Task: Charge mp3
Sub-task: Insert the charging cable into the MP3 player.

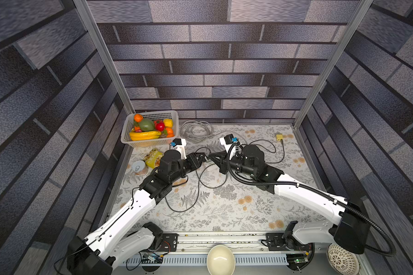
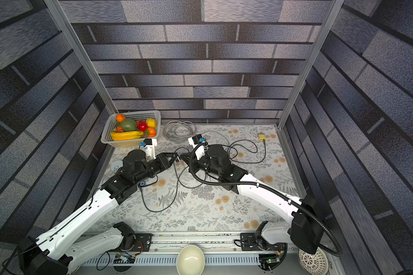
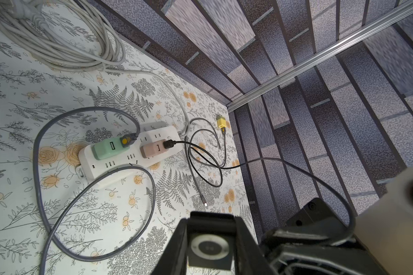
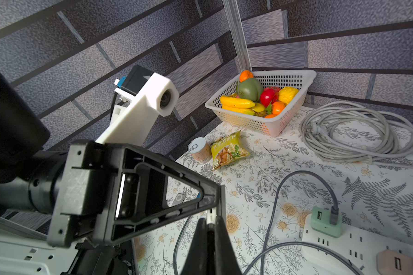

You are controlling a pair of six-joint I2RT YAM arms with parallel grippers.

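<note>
- The mp3 player is small, square and grey, with a round white button ring.
- It sits pinched between the fingers of the left hand, up above the desk.
- The right hand is squeezed shut on a dark cable, tip to tip with the left.

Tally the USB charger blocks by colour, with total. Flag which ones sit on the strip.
Mint-green plastic charger block, plugged into the white power strip: 1
Pale pink plastic charger block, plugged into the same strip: 1
Yellow plastic charger block, lying on the floral table, off the strip: 1
Total: 3
</note>
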